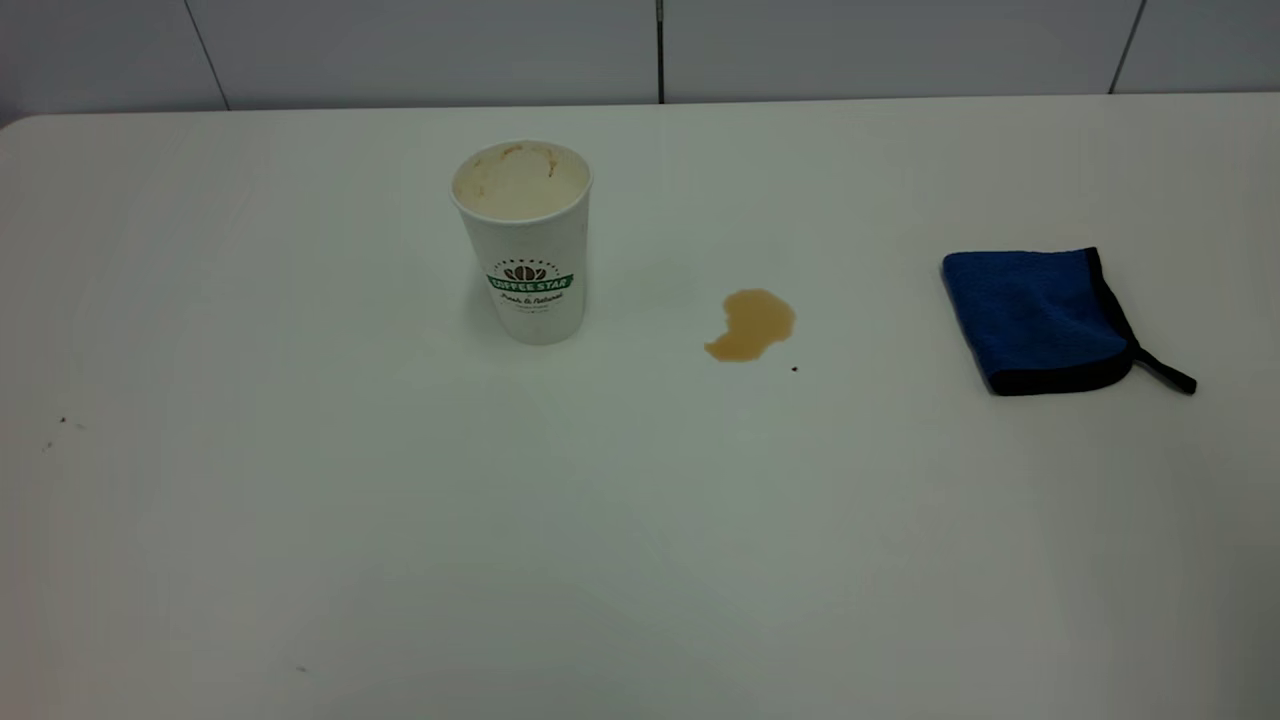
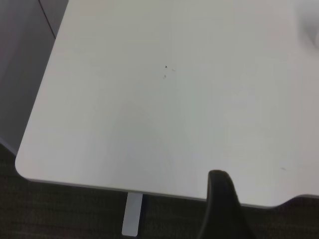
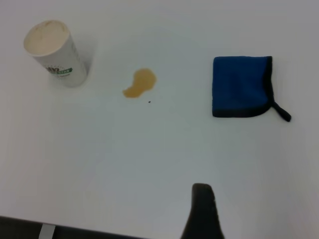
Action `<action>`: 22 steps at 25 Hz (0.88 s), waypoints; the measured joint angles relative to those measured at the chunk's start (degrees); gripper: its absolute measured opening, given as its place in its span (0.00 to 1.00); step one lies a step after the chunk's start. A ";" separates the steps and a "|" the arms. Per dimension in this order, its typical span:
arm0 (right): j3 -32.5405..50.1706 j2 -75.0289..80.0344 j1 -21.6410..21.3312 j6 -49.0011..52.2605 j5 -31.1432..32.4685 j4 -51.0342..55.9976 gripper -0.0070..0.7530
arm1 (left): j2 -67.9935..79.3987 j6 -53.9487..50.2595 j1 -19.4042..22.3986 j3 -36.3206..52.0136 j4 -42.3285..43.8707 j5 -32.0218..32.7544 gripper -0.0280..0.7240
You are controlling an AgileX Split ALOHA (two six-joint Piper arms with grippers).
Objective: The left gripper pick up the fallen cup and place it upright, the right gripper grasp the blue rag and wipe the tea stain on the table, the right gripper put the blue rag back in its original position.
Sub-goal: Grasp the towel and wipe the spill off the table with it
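Left side first. My left gripper (image 2: 222,206) is out of the exterior view entirely; its wrist camera shows one dark fingertip over the near corner of the table (image 1: 300,550), with two tiny specks on the bare surface beyond. With one finger visible I cannot tell whether those jaws are released or clenched. They hold nothing that I can see.

Cup (image 1: 524,240): upright on its base, left of centre, mouth up, brown staining on the inner wall, green logo facing the exterior camera. Nothing touches it. Judgement: the cup step reads as done.

Tea stain (image 1: 752,324): light-brown puddle to the right of the cup, well apart from it, with a tiny dark speck (image 1: 794,368) just beside its lower right edge. The puddle looks wet and whole. Judgement: wiping not yet done.

Blue rag (image 1: 1040,318): folded flat at the right of the table, black edging and loop tail pointing right, well apart from the stain. Untouched.

My right gripper (image 3: 202,211) hangs back over the near side of the table, looking across at cup, stain and rag. One dark finger shows; jaw state cannot be told.

Remaining: grasp rag, wipe stain, return rag to this spot.
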 joint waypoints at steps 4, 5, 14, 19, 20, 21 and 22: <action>0.00 15.12 0.00 -11.48 -9.97 7.14 0.83 | 0.00 0.00 0.00 0.00 0.00 0.00 0.70; 0.00 19.21 0.00 -14.22 -12.56 8.85 0.83 | 0.00 0.00 0.00 0.00 0.00 0.00 0.70; -2.28 52.89 0.00 -46.51 -28.04 32.22 0.79 | 0.00 0.05 0.00 0.00 0.00 0.00 0.70; -10.53 69.51 0.00 -60.55 -30.64 40.58 0.79 | 0.00 0.05 0.00 0.00 0.00 0.00 0.70; -12.62 72.91 0.00 -62.26 -31.26 41.64 0.79 | 0.00 0.05 0.00 0.00 0.00 0.00 0.70; -14.35 76.21 0.00 -64.03 -31.71 42.50 0.79 | 0.00 0.05 0.00 0.00 0.00 0.00 0.70; -16.48 78.88 0.00 -65.58 -32.01 42.96 0.79 | 0.00 0.11 0.00 0.00 0.00 0.00 0.70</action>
